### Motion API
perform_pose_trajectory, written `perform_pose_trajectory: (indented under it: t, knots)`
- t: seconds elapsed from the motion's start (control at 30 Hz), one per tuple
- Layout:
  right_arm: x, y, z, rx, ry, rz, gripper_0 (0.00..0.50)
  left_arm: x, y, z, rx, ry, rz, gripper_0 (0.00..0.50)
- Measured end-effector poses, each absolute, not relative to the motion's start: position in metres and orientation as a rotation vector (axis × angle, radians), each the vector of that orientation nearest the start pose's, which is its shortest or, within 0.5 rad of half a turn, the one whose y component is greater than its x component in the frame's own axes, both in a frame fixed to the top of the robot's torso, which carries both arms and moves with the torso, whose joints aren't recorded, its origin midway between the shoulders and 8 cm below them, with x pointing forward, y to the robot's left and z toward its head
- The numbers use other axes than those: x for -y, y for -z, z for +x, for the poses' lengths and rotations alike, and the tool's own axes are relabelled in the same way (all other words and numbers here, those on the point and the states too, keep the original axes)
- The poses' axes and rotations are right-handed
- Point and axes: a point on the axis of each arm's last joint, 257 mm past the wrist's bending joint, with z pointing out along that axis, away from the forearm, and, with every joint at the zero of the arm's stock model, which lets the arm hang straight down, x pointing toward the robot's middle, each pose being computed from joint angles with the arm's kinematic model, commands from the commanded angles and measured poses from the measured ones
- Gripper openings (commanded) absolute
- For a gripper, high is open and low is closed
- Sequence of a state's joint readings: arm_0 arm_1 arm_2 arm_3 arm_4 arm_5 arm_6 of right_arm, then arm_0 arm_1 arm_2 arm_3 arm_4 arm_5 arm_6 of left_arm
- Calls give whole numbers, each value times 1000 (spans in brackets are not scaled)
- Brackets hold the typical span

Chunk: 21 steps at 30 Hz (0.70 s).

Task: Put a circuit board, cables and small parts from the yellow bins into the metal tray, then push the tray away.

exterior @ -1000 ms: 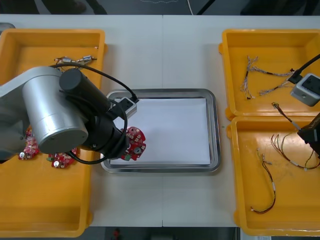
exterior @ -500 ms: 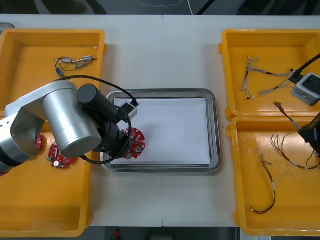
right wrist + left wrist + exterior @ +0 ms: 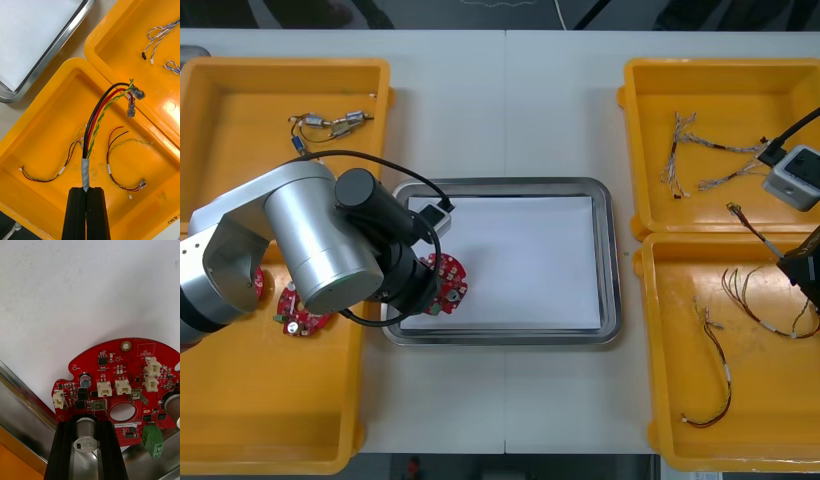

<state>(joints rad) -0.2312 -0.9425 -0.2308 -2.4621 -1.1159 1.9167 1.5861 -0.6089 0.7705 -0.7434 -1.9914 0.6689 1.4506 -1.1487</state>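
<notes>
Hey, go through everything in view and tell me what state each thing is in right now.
left gripper: shut on the circuit board, at the metal tray's left edge.
circuit board: gripped, partly over the tray's white inside.
right gripper: shut on a cable, above the near right yellow bin.
cable: held by its taped end.
metal tray: white inside, between the bins.

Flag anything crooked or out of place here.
The circuit board, held by the left gripper, sits partly over the shiny left wall of the tray rather than fully on the white inside. The right gripper pinches a cable above a right bin. Nothing looks spilled.
</notes>
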Motion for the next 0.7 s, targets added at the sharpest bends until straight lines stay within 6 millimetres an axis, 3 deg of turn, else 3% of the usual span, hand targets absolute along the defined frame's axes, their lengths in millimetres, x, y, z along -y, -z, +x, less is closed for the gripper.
perform_pose_trajectory:
  t: [0.07,0.13,0.5,0.7]
  knots:
    - [290,113,343,-2447,152,-959,0,-141,271,428,-2551,-43,813,463]
    - [290,113,343,-2447,152,-959,0,-141,271,428,-2551,-43,813,500]
    - [290,113,343,-2442,157,-969,0,-137,269,425,-2577,-29,761,500]
    - [279,109,339,-2407,155,-1020,0,-119,242,412,-2608,12,664,500]
